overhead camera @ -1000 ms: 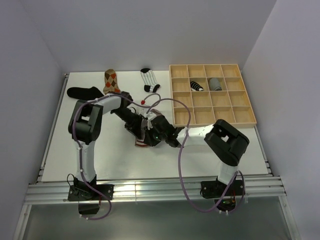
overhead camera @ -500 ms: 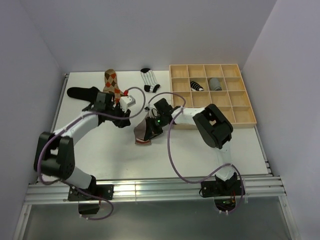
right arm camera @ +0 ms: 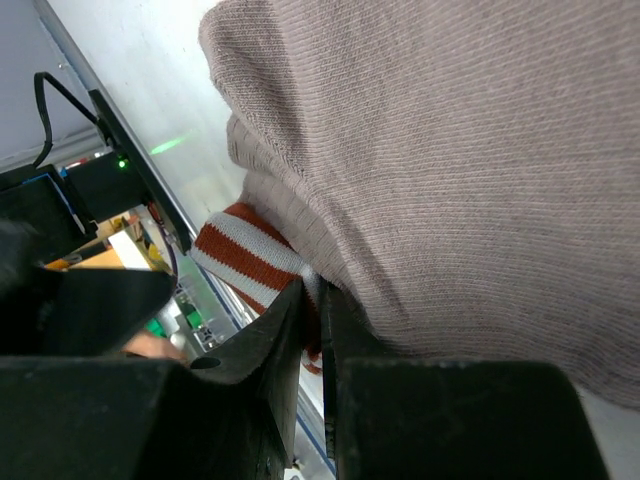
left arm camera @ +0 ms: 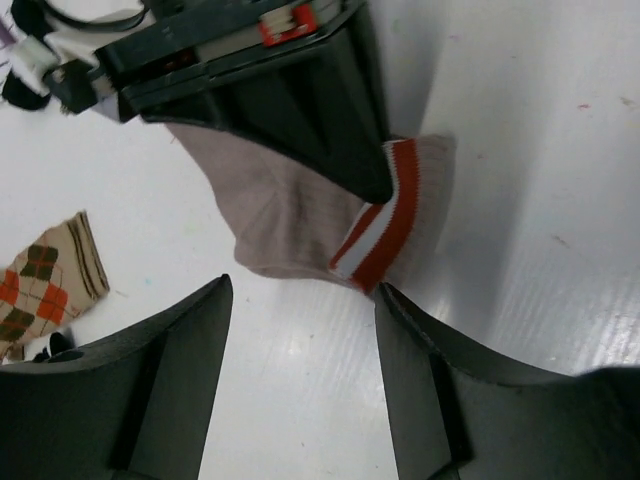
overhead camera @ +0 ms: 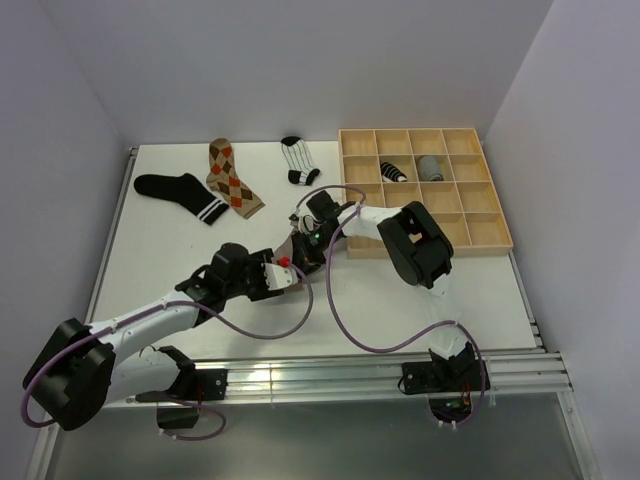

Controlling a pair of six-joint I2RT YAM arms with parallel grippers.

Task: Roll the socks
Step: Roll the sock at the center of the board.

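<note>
Taupe sock [left arm camera: 290, 205] | right gripper [right arm camera: 312, 292] clamped on its cuff | left gripper [left arm camera: 302, 330] apart, just beside

A robotics laboratory test cell is indicated. A plain white table [overhead camera: 480, 300] is enclosed on three sides by bare white panels [overhead camera: 300, 60]. Two white-and-black robot arms, the left arm [overhead camera: 150, 318] and the right arm [overhead camera: 420, 245], are mounted on aluminium rails [overhead camera: 320, 380] at the near edge. Purple cables [overhead camera: 335, 320] are run exposed from the arm bases along the links. A green indicator light [overhead camera: 318, 240] is lit on the right arm. A wooden grid tray [overhead camera: 497, 243] and loose socks [overhead camera: 232, 180] are set out on the table top.
</note>
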